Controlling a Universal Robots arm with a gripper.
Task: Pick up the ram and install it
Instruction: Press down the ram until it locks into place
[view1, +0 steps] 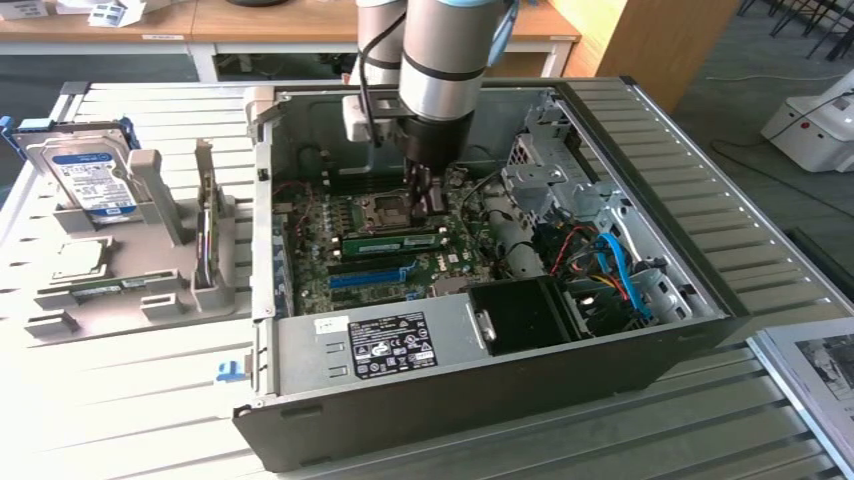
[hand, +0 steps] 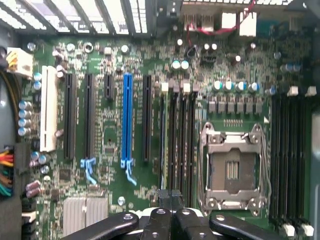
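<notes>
The arm reaches down into the open computer case (view1: 641, 250) from 12 o'clock, with the gripper (view1: 429, 203) hanging just above the motherboard (view1: 387, 255), near the empty processor socket (view1: 388, 209). Its fingers (hand: 170, 200) are pressed fully together and grasp nothing. The ram (view1: 394, 243), a slim green stick with dark chips, sits in a slot just at 6 o'clock of the gripper in the exterior view, lying crosswise between the socket and the blue slot (view1: 367, 277). In the wrist view the closed fingertips sit over the bank of 4 dark memory slots (hand: 177, 140), with the blue slot at 9 o'clock of them and the socket (hand: 231, 167) at 3 o'clock. Outside the case, at 9 o'clock, a grey holder (view1: 127, 290) stands on the slatted table (view1: 120, 400) carrying a hard drive (view1: 87, 178).
</notes>
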